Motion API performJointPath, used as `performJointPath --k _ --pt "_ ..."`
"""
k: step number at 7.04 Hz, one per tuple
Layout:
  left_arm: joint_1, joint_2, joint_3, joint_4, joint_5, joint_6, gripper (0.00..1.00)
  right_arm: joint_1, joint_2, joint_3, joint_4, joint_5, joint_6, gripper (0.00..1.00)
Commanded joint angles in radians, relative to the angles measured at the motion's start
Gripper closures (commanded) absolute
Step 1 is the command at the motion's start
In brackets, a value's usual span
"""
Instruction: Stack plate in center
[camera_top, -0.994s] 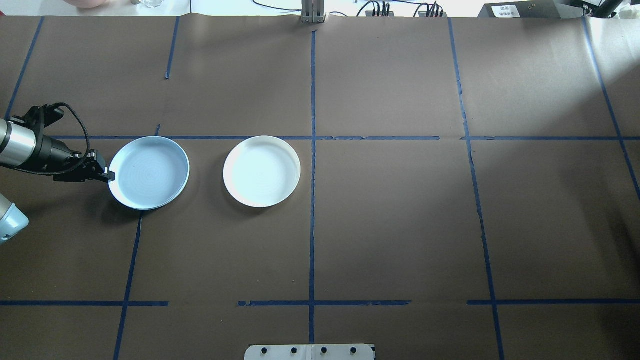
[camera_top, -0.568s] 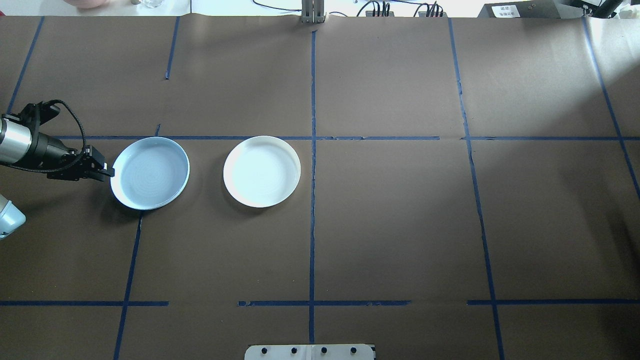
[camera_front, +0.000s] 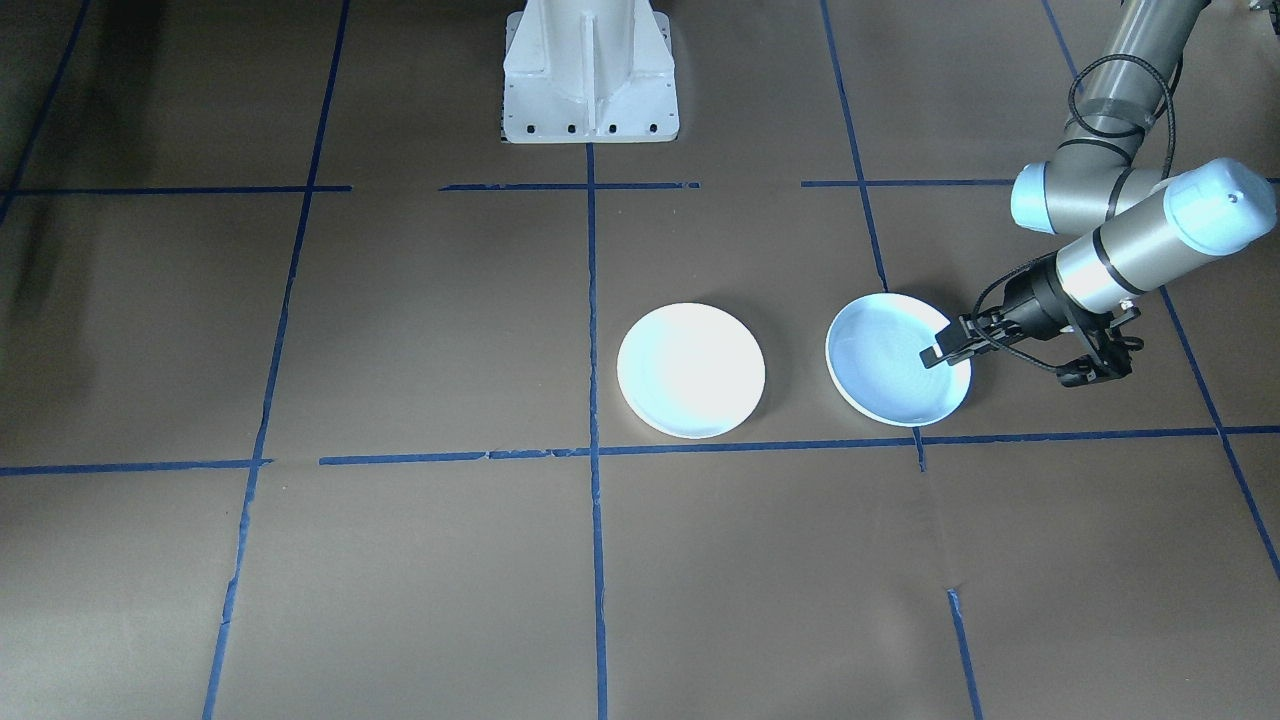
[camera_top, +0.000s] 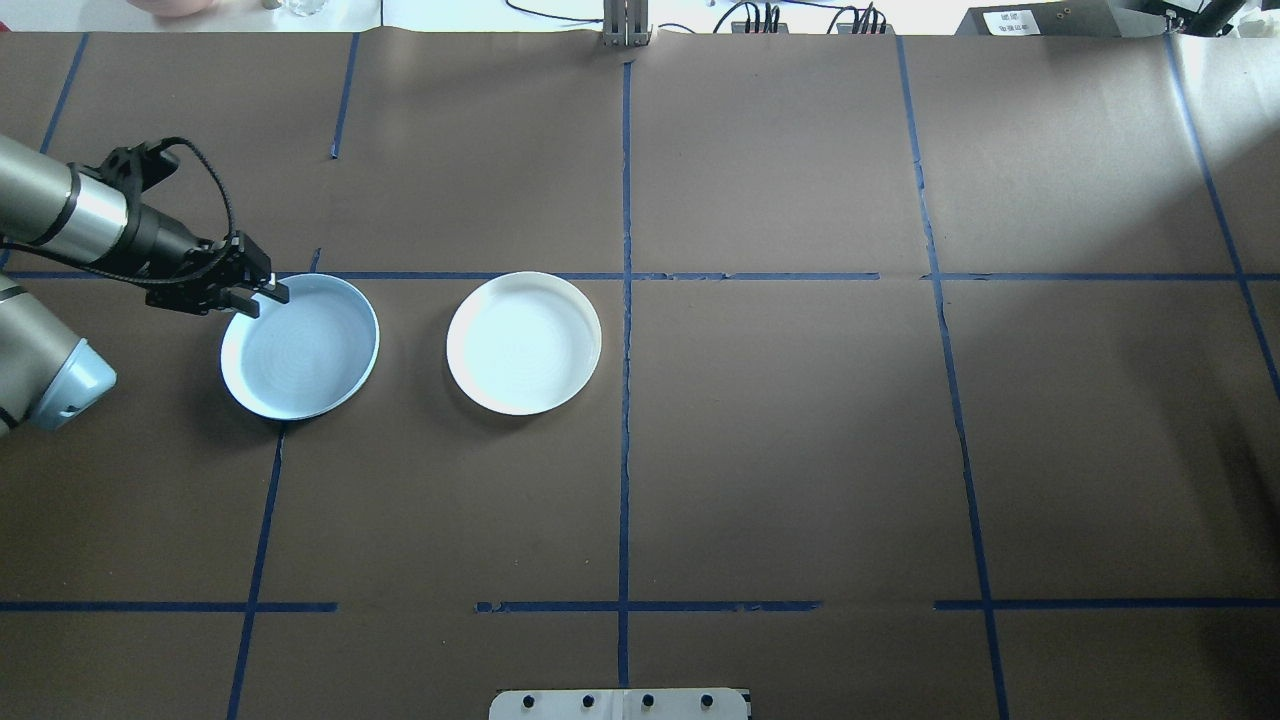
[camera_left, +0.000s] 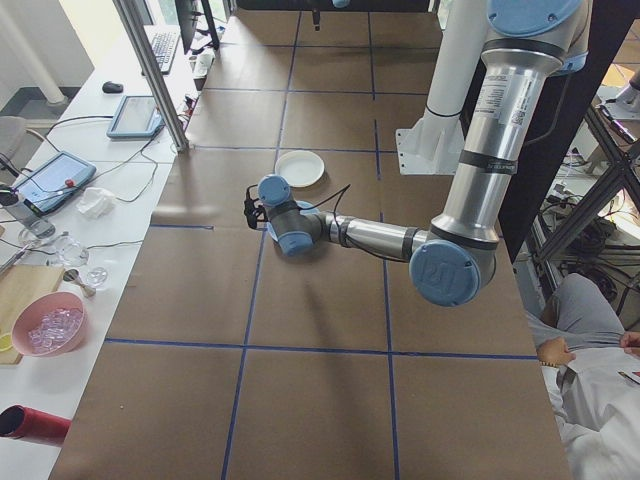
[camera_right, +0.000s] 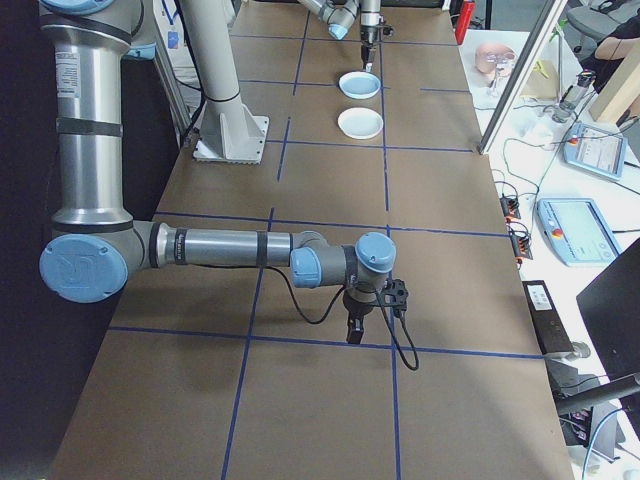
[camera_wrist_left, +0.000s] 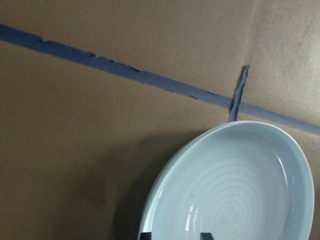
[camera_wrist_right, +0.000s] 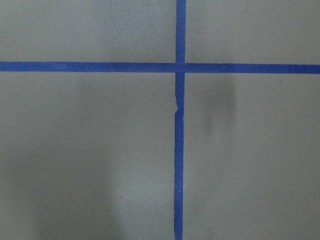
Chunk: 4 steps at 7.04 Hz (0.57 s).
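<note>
The blue plate (camera_top: 300, 347) lies flat on the tabletop (camera_top: 800, 450), in its left half as the robot faces it, roughly midway between the near and far edges. The white plate (camera_top: 524, 342) lies just beside it toward the centre, apart from it, next to the middle tape line (camera_top: 625, 400). The left gripper (camera_top: 262, 297) hovers over the blue plate's rim on the side nearest the tabletop's far-left corner, fingers pointing inward over the plate; its jaws are spread, with two fingertips apart at the bottom of the left wrist view. The right gripper (camera_right: 354, 330) hangs over bare tabletop near the right end, above a tape crossing (camera_wrist_right: 180, 66); whether its jaws are spread or pressed together cannot be told.
</note>
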Motion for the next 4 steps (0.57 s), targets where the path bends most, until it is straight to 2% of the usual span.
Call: performJointPath --k 1,2,3,4 --pt "0.048 -0.107 -0.045 0.133 0.110 -0.024 0.41 0.000 0.000 0.000 0.000 0.000 0.000 0.00" --pt "0.134 -0.114 -0.085 0.157 0.157 -0.082 0.35 0.000 0.000 0.000 0.000 0.000 0.000 0.00" --pt "0.179 -0.132 -0.083 0.165 0.183 -0.087 0.34 0.000 0.000 0.000 0.000 0.000 0.000 0.00" --pt "0.206 -0.146 -0.087 0.180 0.236 -0.110 0.35 0.000 0.000 0.000 0.000 0.000 0.000 0.00"
